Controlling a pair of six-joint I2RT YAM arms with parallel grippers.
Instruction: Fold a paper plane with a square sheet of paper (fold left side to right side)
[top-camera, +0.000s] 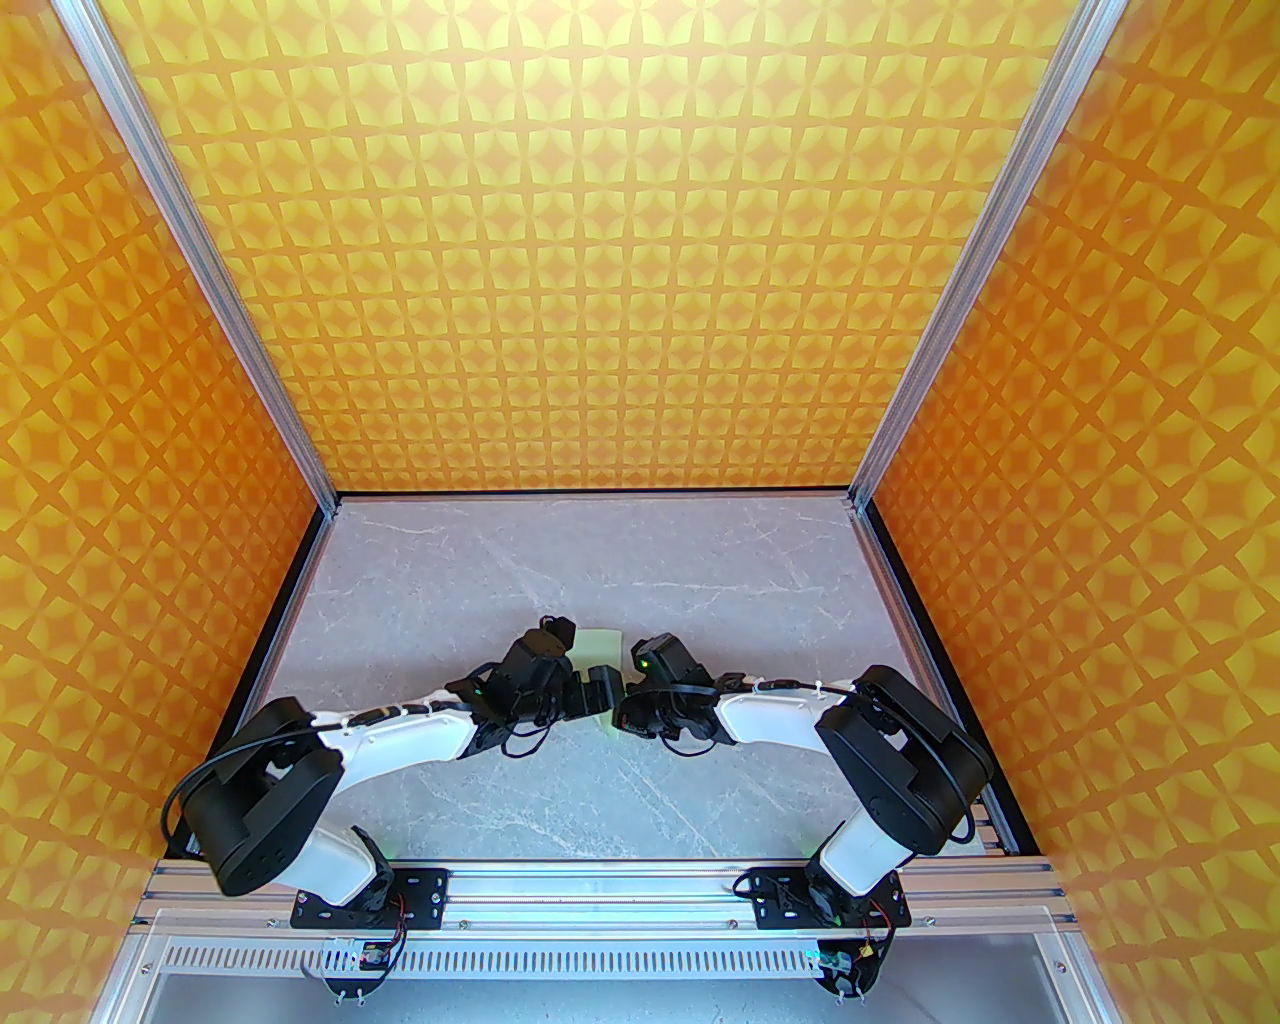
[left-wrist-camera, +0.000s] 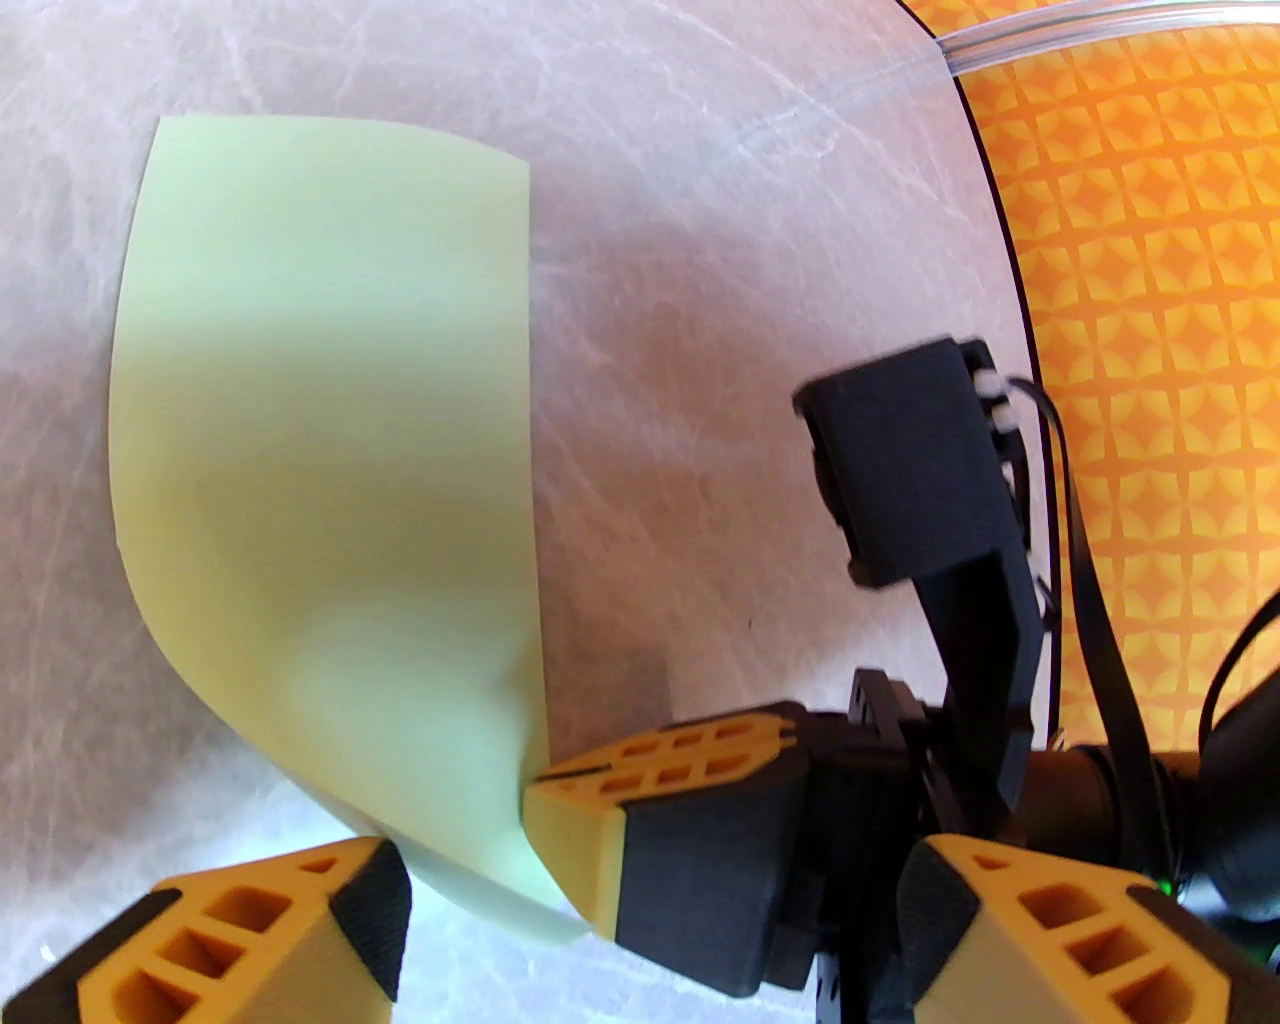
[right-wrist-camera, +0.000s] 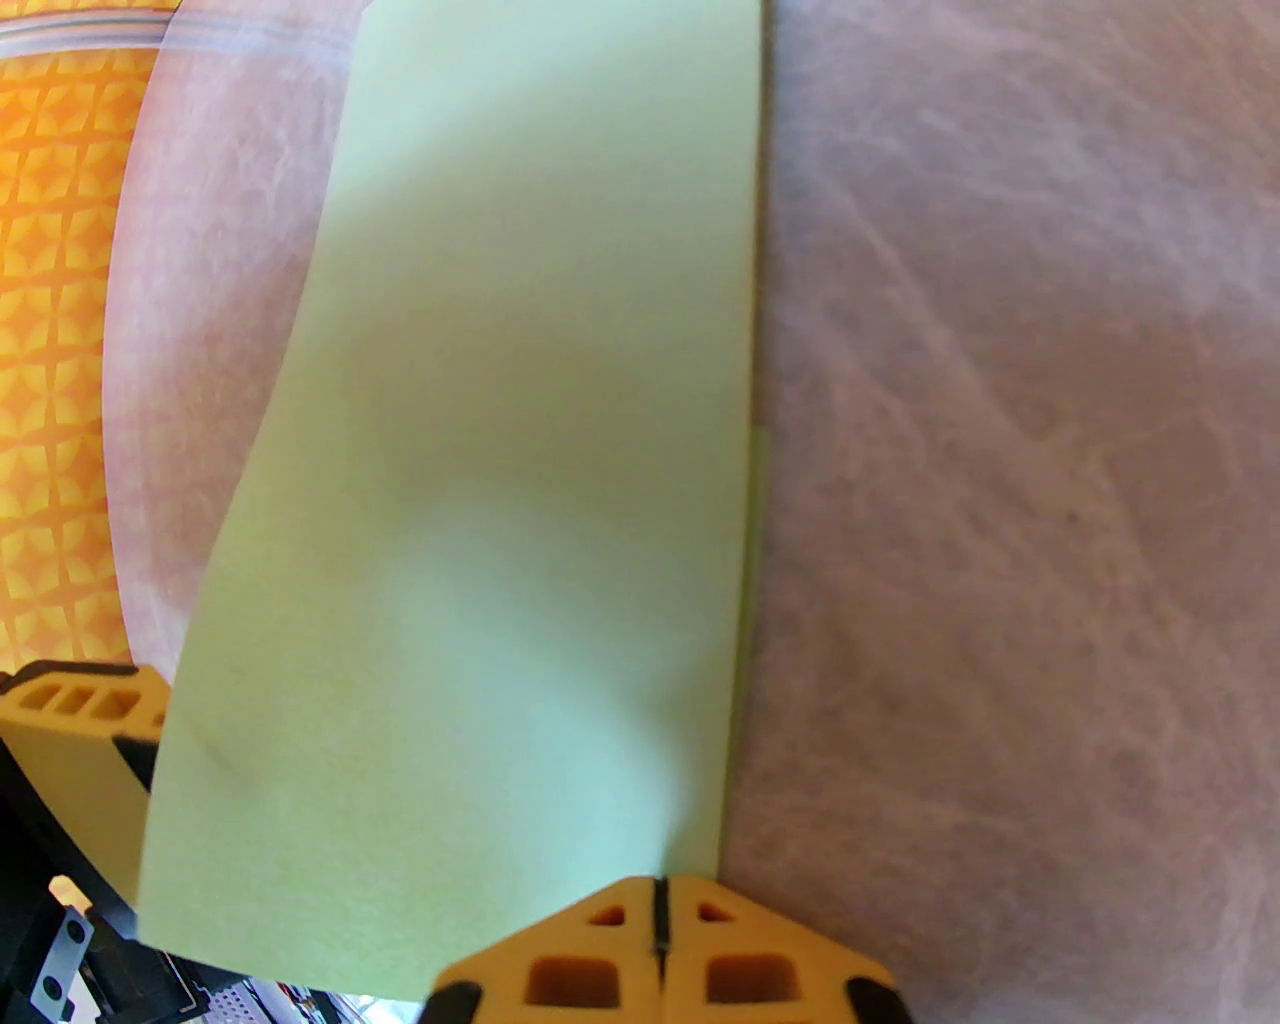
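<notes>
My right gripper (right-wrist-camera: 660, 900): nearest of all, low in the right wrist view. Its two yellow fingers are pressed together tip to tip, with the seam between them closed.
Where its tips sit: on the near right corner of the sheet of paper (right-wrist-camera: 500, 450). They meet the sheet face-on rather than edge-on (so pressing on it, not pinching it, as far as I can tell).
My left gripper (left-wrist-camera: 650, 900): spread wide and empty, with one yellow finger low on each side of the left wrist view. The right gripper's closed fingers lie between them.
Left finger and paper: my outer left finger sits just beside the sheet's near curled edge. I cannot tell whether they touch.
Paper, shape: pale mint green, doubled over into a tall narrow rectangle. The left long side is a soft rounded bulge, not a flat crease. The right long side is straight, and a thin sliver of the lower layer peeks past it partway along.
Paper, lie: the far end rests flat, while the near end lifts and curls up toward the fingers.
Paper, place: on the table (top-camera: 700, 580), midway between left and right, in the near half. From above, a small far corner pokes out beside my left wrist.
My arms: both bent inward, with the wrists almost meeting over the sheet.
Surroundings: pale marbled tabletop, with orange patterned walls (top-camera: 640, 250) on three sides.
</notes>
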